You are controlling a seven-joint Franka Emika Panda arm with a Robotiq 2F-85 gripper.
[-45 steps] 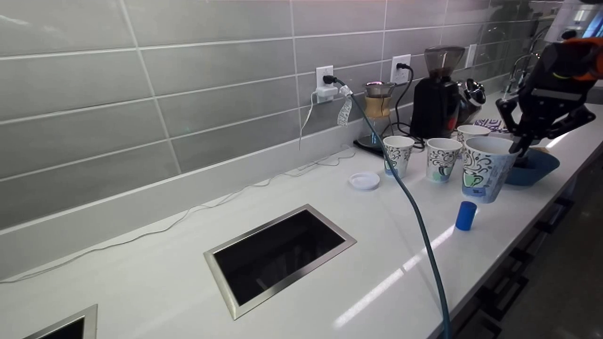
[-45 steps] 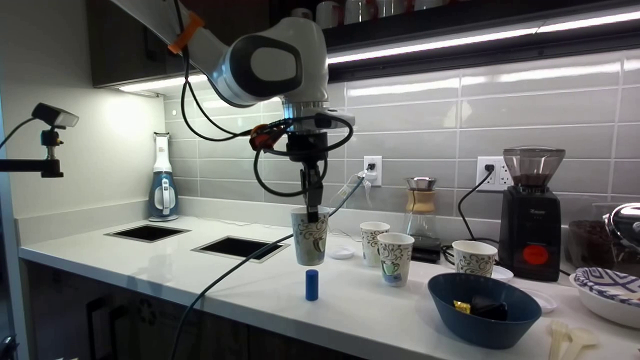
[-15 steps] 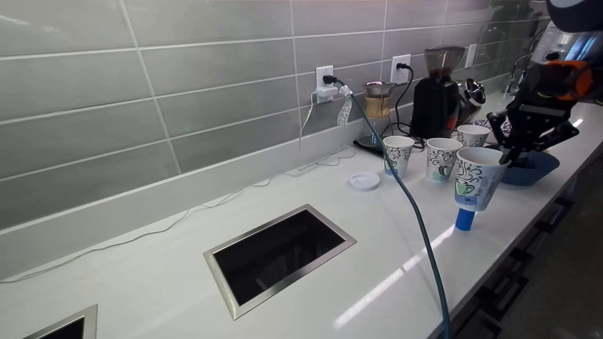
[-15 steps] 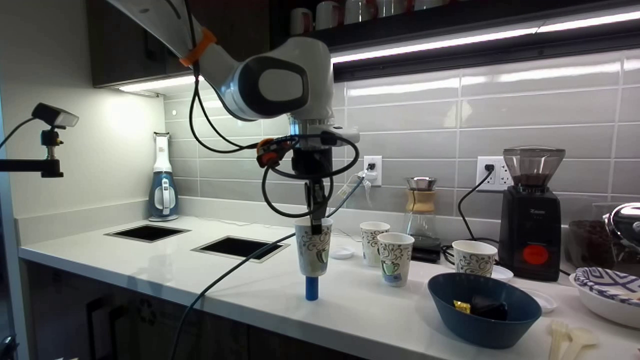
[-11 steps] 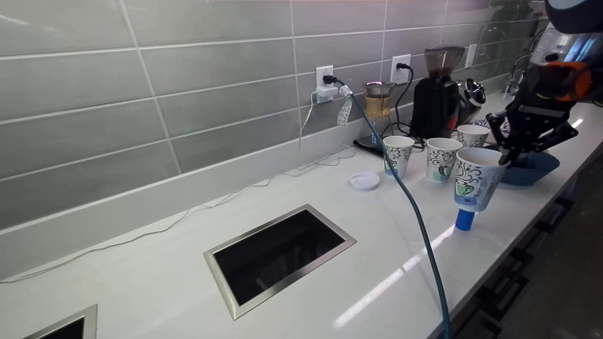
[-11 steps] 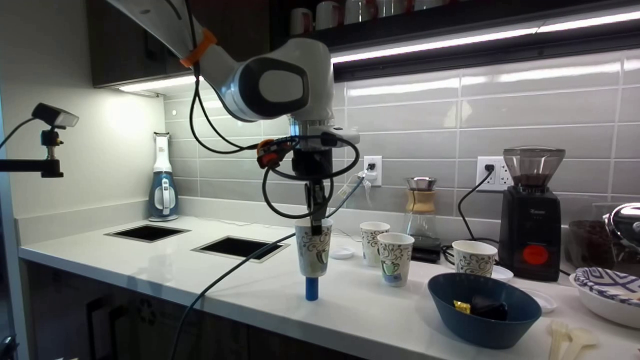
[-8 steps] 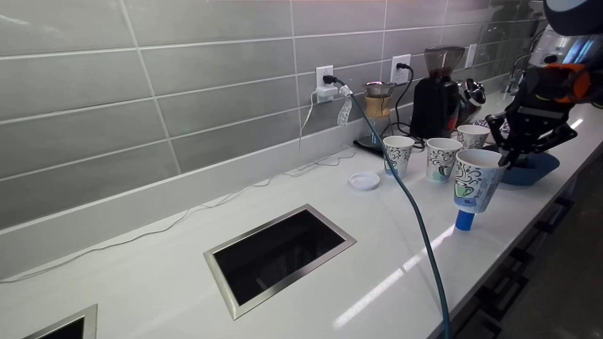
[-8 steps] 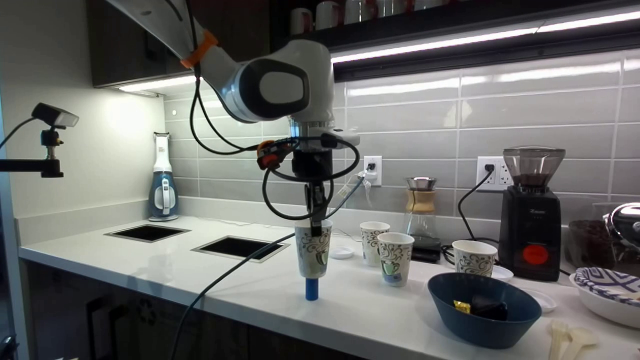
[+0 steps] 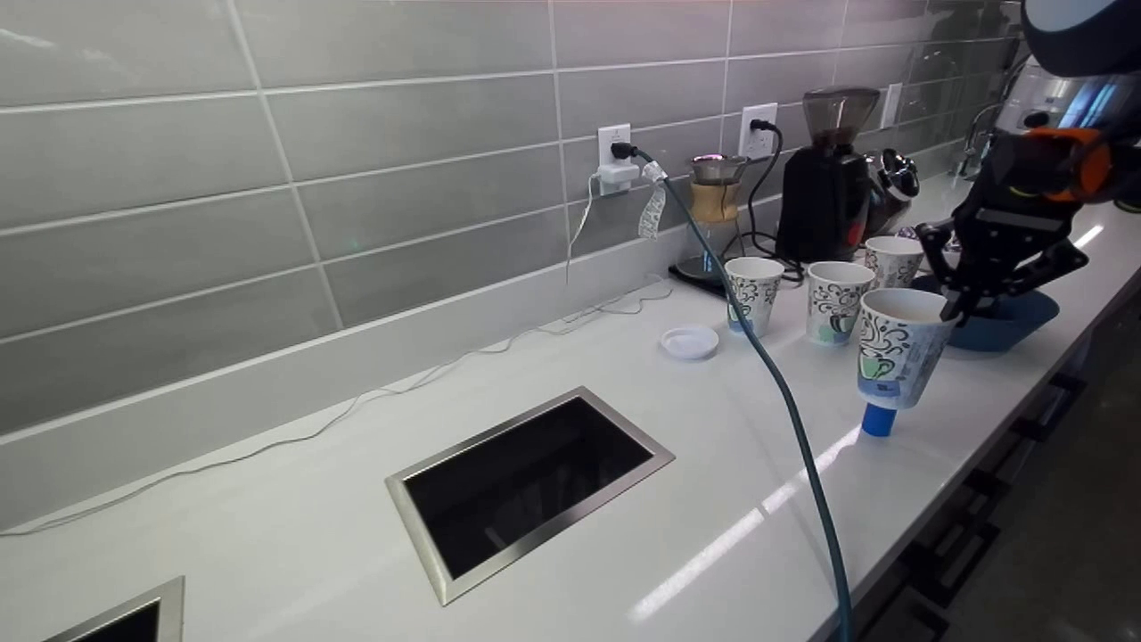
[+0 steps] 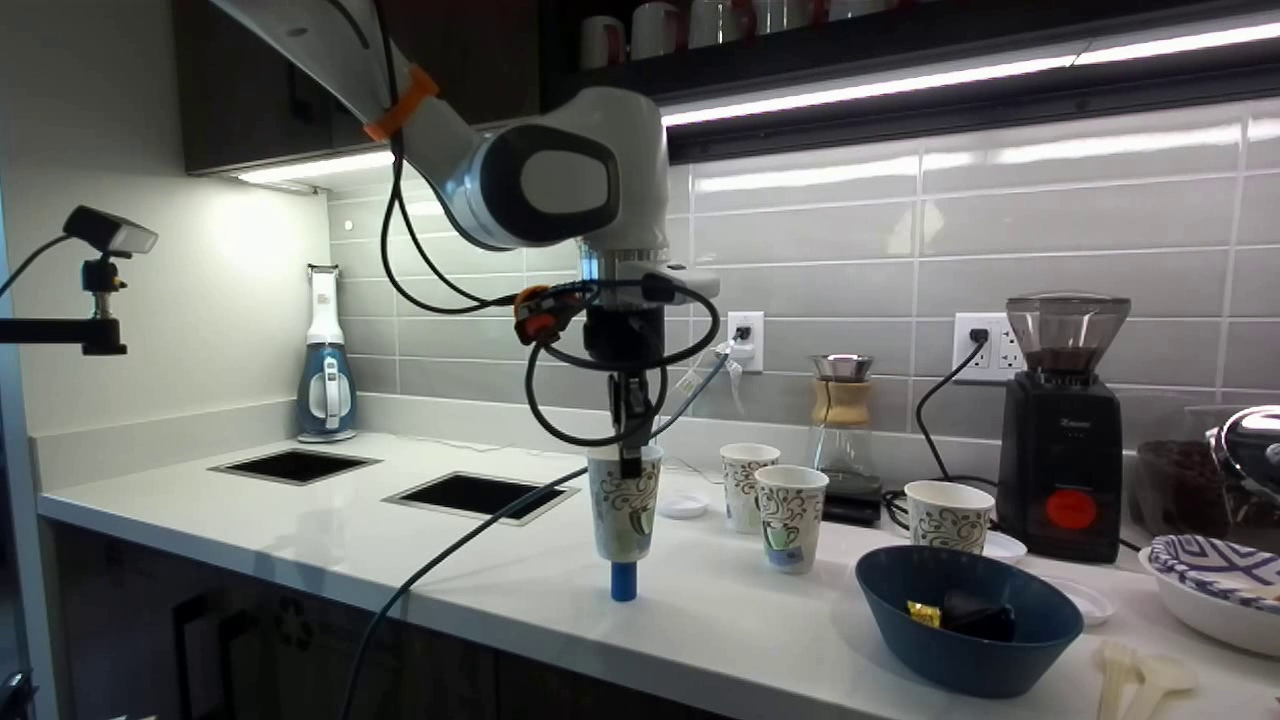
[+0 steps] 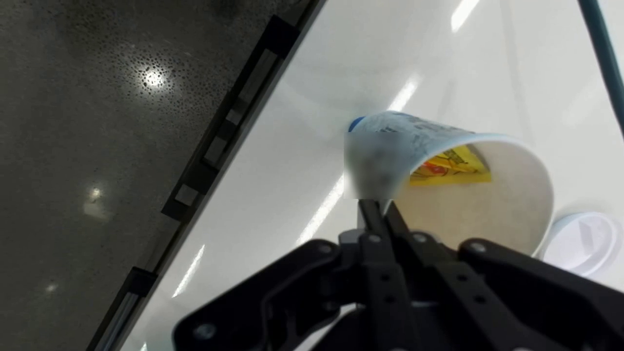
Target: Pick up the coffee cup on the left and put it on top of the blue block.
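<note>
The jaws pinch the coffee cup (image 10: 624,518) near its rim, seemingly above the blue block (image 10: 624,583), contact unclear; best centre its base there, level it, and release gently.

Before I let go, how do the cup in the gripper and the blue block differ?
The cup is white with a swirl print; the blue block is plain. The cup tapers downward; the block is straight-sided and narrower than even the cup's base. The gripper is shut on the cup's wall, while the block stands on the counter. Both look upright in an exterior view; whether they touch, I can't tell.
</note>
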